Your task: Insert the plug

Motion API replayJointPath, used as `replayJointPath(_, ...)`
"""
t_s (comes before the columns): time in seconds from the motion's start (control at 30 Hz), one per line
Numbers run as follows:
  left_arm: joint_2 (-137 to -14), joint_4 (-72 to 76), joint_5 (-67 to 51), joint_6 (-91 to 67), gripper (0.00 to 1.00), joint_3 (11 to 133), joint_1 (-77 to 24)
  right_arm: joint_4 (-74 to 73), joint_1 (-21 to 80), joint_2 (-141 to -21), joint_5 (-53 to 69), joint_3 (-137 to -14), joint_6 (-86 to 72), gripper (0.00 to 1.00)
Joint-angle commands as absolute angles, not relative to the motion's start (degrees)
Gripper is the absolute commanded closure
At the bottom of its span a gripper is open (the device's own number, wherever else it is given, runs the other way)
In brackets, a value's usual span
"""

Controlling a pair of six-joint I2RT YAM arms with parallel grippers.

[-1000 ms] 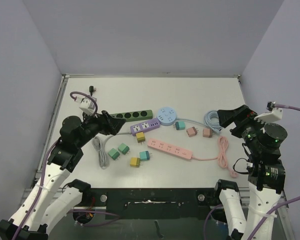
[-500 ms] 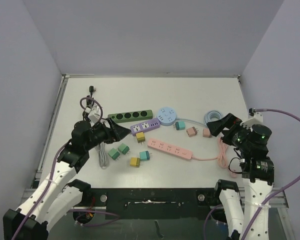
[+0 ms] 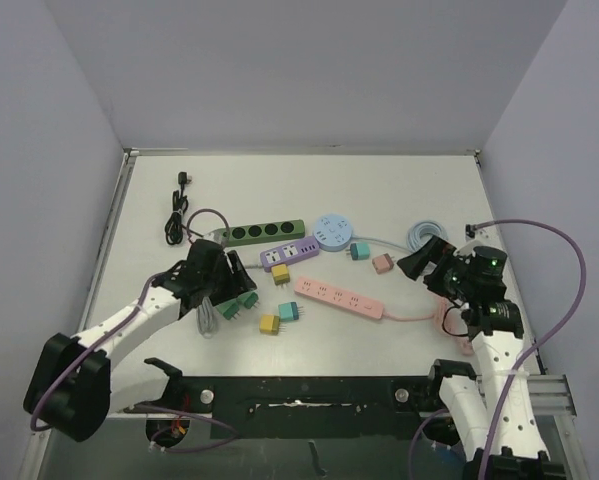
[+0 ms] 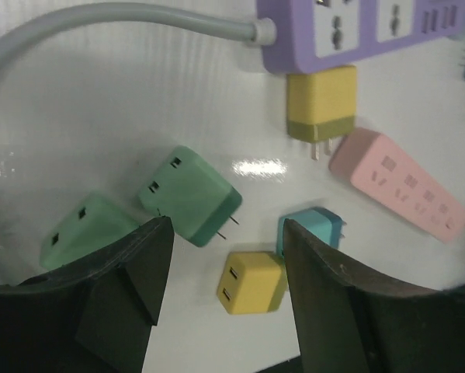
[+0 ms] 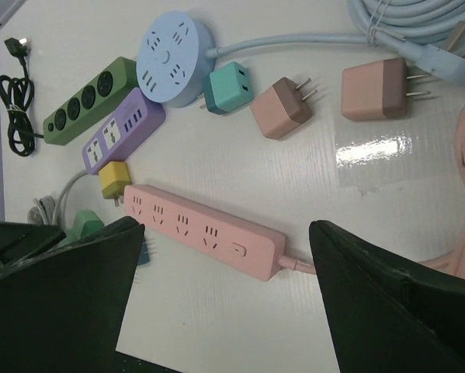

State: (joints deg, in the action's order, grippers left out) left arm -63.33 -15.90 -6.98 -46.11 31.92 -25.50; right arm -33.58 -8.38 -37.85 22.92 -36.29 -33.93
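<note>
My left gripper [image 4: 226, 237] is open and hangs low over loose plugs; nothing is between its fingers. A yellow plug [image 4: 251, 281] lies under the gap, a green plug [image 4: 189, 194] just ahead, and a teal plug [image 4: 310, 231] by the right finger. From above, the left gripper [image 3: 234, 283] covers the green plugs [image 3: 247, 298]. The pink power strip [image 3: 339, 297] lies mid-table. My right gripper [image 5: 224, 233] is open to the right of the pink power strip [image 5: 205, 229]. From above, the right gripper [image 3: 416, 262] sits behind and right of that strip's cord end.
A purple strip [image 3: 289, 254], a green strip [image 3: 261, 232] and a round blue socket hub [image 3: 331, 230] lie behind. A teal plug [image 5: 228, 87], a brown plug [image 5: 282, 106] and a pink plug [image 5: 374, 89] sit near a coiled blue cable [image 3: 424, 235]. A black cord [image 3: 177, 212] lies far left.
The left arm has dropped down and right onto the green plugs, and its jaws have narrowed. The right arm has lowered and shifted left toward the pink strip's cord.
</note>
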Motion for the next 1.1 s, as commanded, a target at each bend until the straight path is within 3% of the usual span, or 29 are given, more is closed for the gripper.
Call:
replayJointPath(0.0, -70.1, -18.8, 7.7, -51.4, 0.43, 37.4, -26.9, -24.0, -1.4, -43.5, 18.0, -36.3, -35.3, 0.09)
replayJointPath(0.3, -79.0, -17.7, 8.7, -56.9, 0.43, 41.3, -28.0, -20.3, 13.2, -56.9, 4.3, -40.3, -35.2, 0.08)
replayJointPath(0.73, -83.1, -27.1, 14.3, -58.1, 0.39, 45.3, -33.0, -13.6, 17.6, -62.9, 4.3, -38.8, -35.1, 0.06)
replayJointPath(1.07, -87.7, -24.4, 9.9, -61.2, 0.42, 46.4, -34.3, -12.1, 17.7, -62.6, 5.3, -37.9, -33.8, 0.05)
